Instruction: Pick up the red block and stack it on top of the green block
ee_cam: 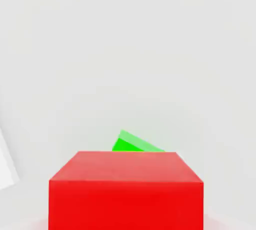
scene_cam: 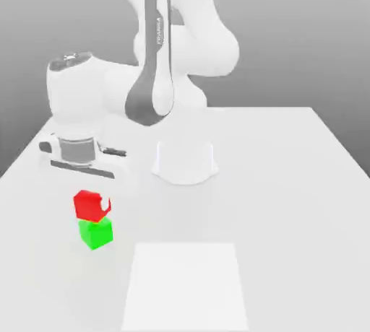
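Gripper (scene_cam: 92, 192) pinches the red block (scene_cam: 89, 206), fingers pressed against its sides, toward the exterior view's left over the white table (scene_cam: 289, 179). Red block sits directly above the green block (scene_cam: 96, 234), about touching its top. In the hand view, red block (ee_cam: 126, 189) hides most of the green block (ee_cam: 134, 143)

bare table (scene_cam: 289, 179) around stacked blocks (scene_cam: 94, 219)
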Controlling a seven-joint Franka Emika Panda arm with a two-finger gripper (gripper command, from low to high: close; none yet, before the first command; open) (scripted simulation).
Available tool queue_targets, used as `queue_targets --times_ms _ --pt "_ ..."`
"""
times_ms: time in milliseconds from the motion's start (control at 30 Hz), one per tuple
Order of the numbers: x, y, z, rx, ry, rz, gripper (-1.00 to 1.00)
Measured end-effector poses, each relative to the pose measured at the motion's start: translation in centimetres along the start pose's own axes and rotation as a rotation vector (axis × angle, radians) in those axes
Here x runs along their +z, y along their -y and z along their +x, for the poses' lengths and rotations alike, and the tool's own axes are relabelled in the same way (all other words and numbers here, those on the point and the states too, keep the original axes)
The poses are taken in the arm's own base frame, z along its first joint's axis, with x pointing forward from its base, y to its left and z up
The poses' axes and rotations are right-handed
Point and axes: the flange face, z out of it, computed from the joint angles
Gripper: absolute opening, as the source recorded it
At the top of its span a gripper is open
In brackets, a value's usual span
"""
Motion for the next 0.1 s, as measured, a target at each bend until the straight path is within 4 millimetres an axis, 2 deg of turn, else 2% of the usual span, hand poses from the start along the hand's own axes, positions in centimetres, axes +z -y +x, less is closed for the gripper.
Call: queue_targets --times_ms 100 --pt "0.00 0.01 -0.01 0.000 0.000 0.000 1.00"
